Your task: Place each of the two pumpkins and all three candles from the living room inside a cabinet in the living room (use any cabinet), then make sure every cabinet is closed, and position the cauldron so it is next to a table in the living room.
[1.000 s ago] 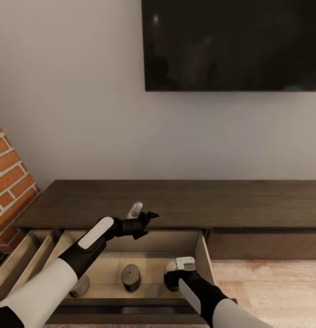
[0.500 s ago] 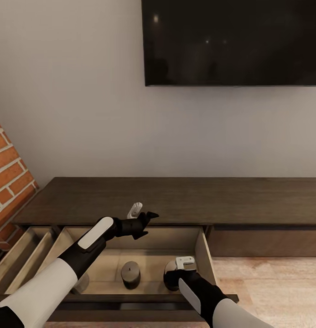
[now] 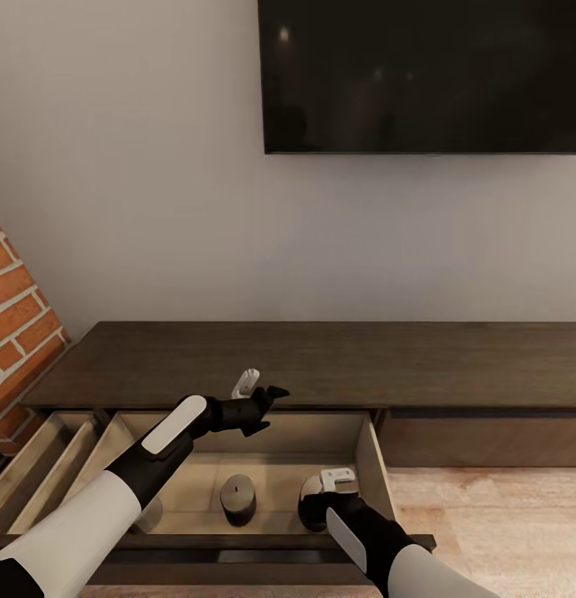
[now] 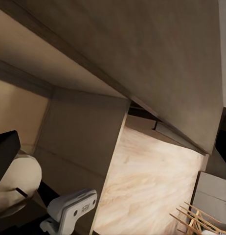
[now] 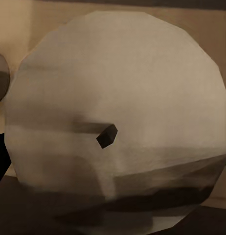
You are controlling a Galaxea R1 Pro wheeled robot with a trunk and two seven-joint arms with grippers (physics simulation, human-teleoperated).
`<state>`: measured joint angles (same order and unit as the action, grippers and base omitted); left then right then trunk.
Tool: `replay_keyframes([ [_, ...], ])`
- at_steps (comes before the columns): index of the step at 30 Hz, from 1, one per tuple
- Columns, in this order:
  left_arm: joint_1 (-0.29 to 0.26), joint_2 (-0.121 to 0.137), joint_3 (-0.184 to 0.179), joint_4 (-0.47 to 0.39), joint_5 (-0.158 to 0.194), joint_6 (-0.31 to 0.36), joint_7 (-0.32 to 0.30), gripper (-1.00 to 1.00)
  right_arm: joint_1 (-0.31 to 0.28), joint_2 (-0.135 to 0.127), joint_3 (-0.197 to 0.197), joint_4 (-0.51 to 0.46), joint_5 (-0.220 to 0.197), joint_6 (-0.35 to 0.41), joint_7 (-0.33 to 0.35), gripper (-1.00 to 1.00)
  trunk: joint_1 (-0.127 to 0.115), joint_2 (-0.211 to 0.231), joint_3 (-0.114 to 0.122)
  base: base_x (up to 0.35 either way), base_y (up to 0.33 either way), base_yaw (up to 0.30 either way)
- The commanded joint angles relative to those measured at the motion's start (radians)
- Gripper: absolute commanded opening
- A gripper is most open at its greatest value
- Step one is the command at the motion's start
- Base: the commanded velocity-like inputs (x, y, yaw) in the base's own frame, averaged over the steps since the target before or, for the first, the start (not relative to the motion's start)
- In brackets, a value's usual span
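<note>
Three candles sit in the open drawer of the cabinet. One candle stands upright near the middle of the drawer floor, dark in the shade, its flat top and small wick plain to see. A second candle stands further toward the left arm's side, mostly hidden behind that arm's forearm. A third candle stands near the drawer's right wall, right under the right pincer; in the right wrist view its pale round top with a small dark wick sits close before the camera, and the rounded edge of another candle shows at the frame's border. Dark finger shapes flank the candle at the edges of that view, but I cannot tell whether the right pincer is clamped on it or standing loose around it.

The left pincer hangs above the drawer's back edge, level with the cabinet's front lip, its fingers apart and holding nothing. The left wrist view looks down past the drawer wall to the plank floor, with a cream candle top and the right arm's white wrist piece below.

Beside this drawer, a second open drawer shows slanted dividers. A brick fireplace stands next to the cabinet's end, and a black TV hangs on the wall above.
</note>
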<state>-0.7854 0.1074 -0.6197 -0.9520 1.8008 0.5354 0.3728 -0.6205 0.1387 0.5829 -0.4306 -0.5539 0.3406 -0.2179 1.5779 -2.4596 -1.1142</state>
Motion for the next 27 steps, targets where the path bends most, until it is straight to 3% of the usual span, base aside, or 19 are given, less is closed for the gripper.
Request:
replay_keyframes([
  [1, 0.0, 0.0, 0.0, 0.0, 0.0, 0.0, 0.0, 1.0, 0.0, 0.0, 0.0, 0.0, 0.0, 0.0, 0.0, -1.0, 0.0, 0.0, 0.0, 0.0, 0.0, 0.0],
  [27, 0.0, 0.005, -0.002, 0.001, -0.002, 0.008, -0.002, 1.0, -0.001, 0.001, 0.0, 0.0, 0.0, 0.001, 0.0, -1.0, 0.004, -0.007, -0.003, 0.02, 0.0, 0.0],
])
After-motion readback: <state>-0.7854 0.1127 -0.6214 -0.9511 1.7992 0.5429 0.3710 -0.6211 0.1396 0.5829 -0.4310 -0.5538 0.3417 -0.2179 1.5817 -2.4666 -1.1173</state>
